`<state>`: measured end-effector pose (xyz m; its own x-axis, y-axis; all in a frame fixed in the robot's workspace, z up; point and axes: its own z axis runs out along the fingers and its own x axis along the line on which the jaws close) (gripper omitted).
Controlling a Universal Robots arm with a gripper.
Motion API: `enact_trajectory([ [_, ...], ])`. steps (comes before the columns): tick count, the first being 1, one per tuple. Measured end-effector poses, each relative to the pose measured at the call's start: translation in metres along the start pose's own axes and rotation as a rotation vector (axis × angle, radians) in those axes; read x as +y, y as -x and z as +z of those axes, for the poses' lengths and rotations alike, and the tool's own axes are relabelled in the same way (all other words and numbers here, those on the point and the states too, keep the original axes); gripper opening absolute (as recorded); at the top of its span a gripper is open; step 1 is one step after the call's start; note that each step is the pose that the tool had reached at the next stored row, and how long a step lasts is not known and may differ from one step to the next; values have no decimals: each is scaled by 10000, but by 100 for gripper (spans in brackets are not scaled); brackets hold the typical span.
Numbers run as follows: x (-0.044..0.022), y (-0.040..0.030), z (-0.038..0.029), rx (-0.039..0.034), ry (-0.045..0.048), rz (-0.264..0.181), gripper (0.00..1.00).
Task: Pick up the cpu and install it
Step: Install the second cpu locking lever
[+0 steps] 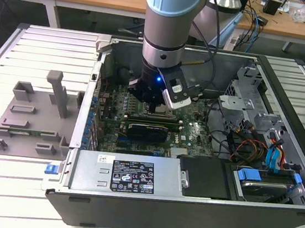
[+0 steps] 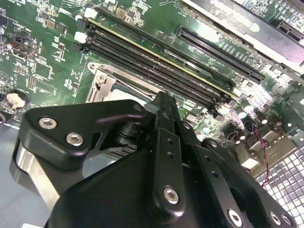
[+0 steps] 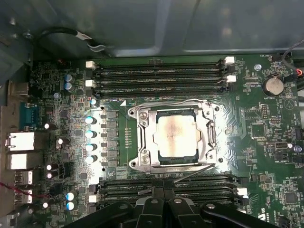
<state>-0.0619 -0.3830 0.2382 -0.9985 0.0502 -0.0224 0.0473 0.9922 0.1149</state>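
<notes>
First wrist view shows you the cpu (image 3: 176,137) seated in the socket frame (image 3: 142,142) on the motherboard (image 3: 266,142), just ahead of your tool (image 3: 164,209); whether it's open, you cannot tell.

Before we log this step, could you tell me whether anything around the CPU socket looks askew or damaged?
Nothing stands out. The cpu lies flat and square inside the socket frame on the motherboard, with the claw above it.
</notes>
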Motion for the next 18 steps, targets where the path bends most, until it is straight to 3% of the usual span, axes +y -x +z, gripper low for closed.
enact_trajectory([
  [10, -2, 0, 23, -1, 2, 0, 11],
  [18, -21, -18, 177, -1, 28, 1, 11],
])
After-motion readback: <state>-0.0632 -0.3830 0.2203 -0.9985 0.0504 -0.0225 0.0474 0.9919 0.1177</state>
